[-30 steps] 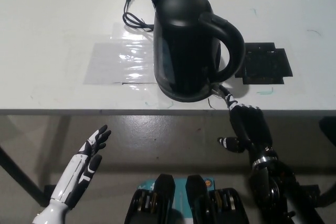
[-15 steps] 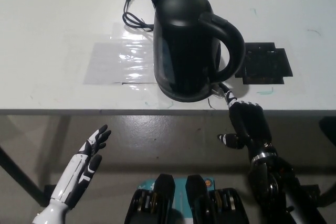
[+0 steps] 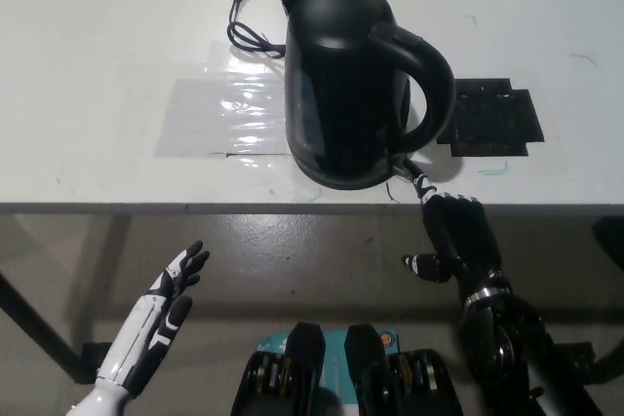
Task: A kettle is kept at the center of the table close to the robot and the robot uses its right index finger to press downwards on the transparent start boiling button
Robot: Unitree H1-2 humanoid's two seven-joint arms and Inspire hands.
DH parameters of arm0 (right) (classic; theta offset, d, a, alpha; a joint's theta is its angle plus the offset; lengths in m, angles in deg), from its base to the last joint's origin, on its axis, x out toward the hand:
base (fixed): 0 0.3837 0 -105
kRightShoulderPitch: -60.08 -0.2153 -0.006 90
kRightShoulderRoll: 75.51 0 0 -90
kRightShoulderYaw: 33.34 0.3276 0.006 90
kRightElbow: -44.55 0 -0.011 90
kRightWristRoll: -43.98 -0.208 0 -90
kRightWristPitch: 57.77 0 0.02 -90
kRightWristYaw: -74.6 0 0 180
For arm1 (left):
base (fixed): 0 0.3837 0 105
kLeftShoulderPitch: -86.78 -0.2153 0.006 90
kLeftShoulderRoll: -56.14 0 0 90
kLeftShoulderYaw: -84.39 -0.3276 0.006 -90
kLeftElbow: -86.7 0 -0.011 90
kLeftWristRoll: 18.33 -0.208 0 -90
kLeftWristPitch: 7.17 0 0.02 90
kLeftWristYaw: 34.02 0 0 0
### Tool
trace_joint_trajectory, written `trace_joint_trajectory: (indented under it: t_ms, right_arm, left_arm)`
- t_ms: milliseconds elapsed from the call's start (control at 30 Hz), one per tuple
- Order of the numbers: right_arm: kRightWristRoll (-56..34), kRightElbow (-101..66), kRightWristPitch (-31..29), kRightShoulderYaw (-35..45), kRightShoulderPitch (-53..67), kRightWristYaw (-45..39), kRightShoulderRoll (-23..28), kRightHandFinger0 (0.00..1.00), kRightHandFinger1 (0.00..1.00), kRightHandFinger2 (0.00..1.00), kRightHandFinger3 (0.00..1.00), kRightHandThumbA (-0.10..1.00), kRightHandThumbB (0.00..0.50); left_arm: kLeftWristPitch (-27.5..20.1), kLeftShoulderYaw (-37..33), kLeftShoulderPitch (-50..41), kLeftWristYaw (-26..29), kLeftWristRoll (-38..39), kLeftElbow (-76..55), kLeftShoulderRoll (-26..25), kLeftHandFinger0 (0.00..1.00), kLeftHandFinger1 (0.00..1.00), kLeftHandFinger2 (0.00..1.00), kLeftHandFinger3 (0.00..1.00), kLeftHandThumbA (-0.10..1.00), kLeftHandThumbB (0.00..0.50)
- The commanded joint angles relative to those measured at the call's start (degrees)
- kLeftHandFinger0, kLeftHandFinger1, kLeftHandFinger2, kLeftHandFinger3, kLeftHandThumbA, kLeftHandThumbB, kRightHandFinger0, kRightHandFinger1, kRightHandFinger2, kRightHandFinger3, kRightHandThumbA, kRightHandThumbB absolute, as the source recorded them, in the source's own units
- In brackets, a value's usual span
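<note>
Head view shows you little change: the black right hand (image 3: 456,233) has crept slightly back toward the tall black plastic kettle (image 3: 356,85), its extended index finger tip at the base of the kettle's handle, other fingers curled under (thumb jutting sideways). The start button itself is too small and dark for you to pick out, so you cannot confirm contact; judge the press as in progress, not proven. The kettle stands near the front edge of the white surface (image 3: 117,26). Left of and below the kettle, the white left hand (image 3: 168,297) has dropped a little, fingers spread, idle.
</note>
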Motion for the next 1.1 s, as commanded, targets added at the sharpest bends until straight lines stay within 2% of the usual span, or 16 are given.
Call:
trace_joint_trajectory:
  t_ms: [0,467,667,900,1067]
  right_arm:
    - [0.07,-0.62,0.16,-0.43,-1.13,1.24,0.34,0.00,0.00,0.00,1.00,1.00,0.278]
    - [-0.38,2.42,-0.10,-0.61,-1.79,2.69,0.36,0.00,0.00,0.00,1.00,1.00,0.269]
    - [-0.74,3.08,0.17,-0.47,-2.02,2.63,0.50,0.00,0.00,0.00,1.00,1.00,0.275]
    - [-0.81,4.68,0.48,-0.44,-2.60,3.18,0.53,0.00,0.00,0.00,1.00,1.00,0.281]
    - [-1.49,7.85,0.21,-0.28,-3.65,3.73,0.45,0.00,0.00,0.02,1.00,1.00,0.270]
  left_arm:
    - [-1.93,-0.16,-0.11,-0.72,0.15,-0.77,-0.58,1.00,1.00,1.00,1.00,1.00,0.392]
    - [-2.49,-0.09,-0.27,-0.78,0.76,-0.53,-0.61,1.00,1.00,1.00,1.00,1.00,0.382]
    - [-2.36,-0.05,-0.32,-0.77,0.92,-0.60,-0.55,1.00,1.00,1.00,1.00,1.00,0.408]
    - [-2.75,-0.04,-0.28,-0.92,1.27,-0.50,-0.67,1.00,1.00,1.00,1.00,1.00,0.396]
    - [-2.57,0.05,-0.06,-0.72,0.84,-0.64,-0.69,1.00,1.00,1.00,1.00,1.00,0.412]
